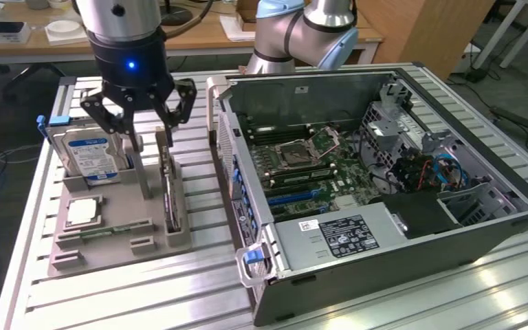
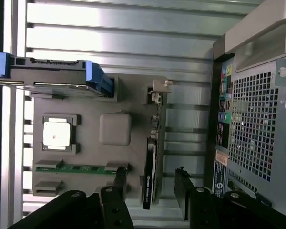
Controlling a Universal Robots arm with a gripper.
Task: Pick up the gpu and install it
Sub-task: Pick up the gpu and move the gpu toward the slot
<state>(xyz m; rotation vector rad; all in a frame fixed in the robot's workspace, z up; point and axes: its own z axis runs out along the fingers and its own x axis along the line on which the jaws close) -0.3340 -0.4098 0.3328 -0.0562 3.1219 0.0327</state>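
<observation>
You had the gpu (image 1: 170,199) (image 2: 149,162) standing on its long edge in a slot of the grey holder (image 1: 108,258) (image 2: 133,109). It was at the holder edge nearest the computer case (image 1: 383,172) (image 2: 257,119). Its long axis ran from the desk's (image 1: 108,302) (image 2: 109,38) far edge toward its near edge, parallel to the case's side, with its thin top edge facing up. Any print on the card was too small to read.

Your tool (image 1: 148,130) (image 2: 150,171) hung above the card with its jaws spread and nothing between them. In the wrist view one finger (image 2: 119,179) stood on each side of the card's line, and neither touched it. A blue light (image 1: 133,66) glowed on the tool's body.

Next to the card in the same holder, the hard drive (image 1: 90,158) (image 2: 52,76) stood upright in blue rails at the far corner on the exterior view's left. It showed a blue-and-white label whose words you could not read. The square processor (image 1: 82,212) (image 2: 56,133) lay flat in front of it, and the green memory stick (image 1: 108,232) (image 2: 76,168) lay nearer the holder's front edge.

The computer case lay open just beside the holder on the exterior view's right, with its motherboard (image 1: 310,172) showing. A white-and-black label (image 1: 342,234) on the power supply carried print too fine to read.
</observation>
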